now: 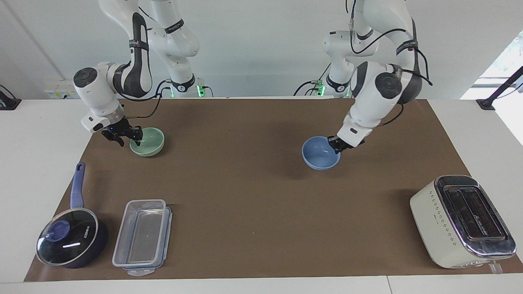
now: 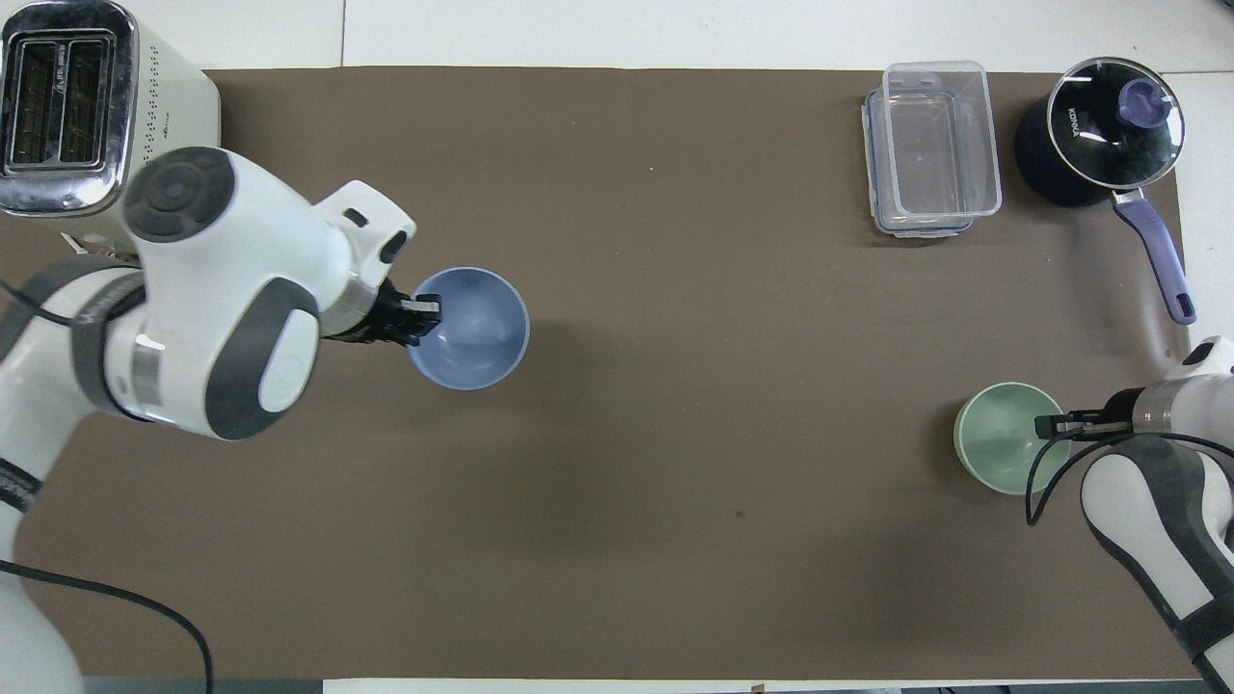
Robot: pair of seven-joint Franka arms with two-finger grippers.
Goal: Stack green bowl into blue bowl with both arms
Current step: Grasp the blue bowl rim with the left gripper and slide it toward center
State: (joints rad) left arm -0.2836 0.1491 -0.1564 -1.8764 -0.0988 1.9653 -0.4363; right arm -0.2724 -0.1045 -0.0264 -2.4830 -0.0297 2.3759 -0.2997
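My left gripper (image 1: pixel 337 145) is shut on the rim of the blue bowl (image 1: pixel 320 154) and holds it up, tilted, over the brown mat (image 1: pixel 245 204) toward the left arm's end. In the overhead view that gripper (image 2: pixel 425 315) grips the bowl (image 2: pixel 477 333) at the rim. The green bowl (image 1: pixel 149 142) rests on the mat at the right arm's end. My right gripper (image 1: pixel 130 141) is open astride the rim of this bowl, one finger inside. The overhead view shows the same of the right gripper (image 2: pixel 1049 425) and the green bowl (image 2: pixel 998 441).
A cream toaster (image 1: pixel 461 220) stands toward the left arm's end, farther from the robots. A clear lidded container (image 1: pixel 143 237) and a dark blue saucepan with glass lid (image 1: pixel 71 241) stand toward the right arm's end, farther from the robots than the green bowl.
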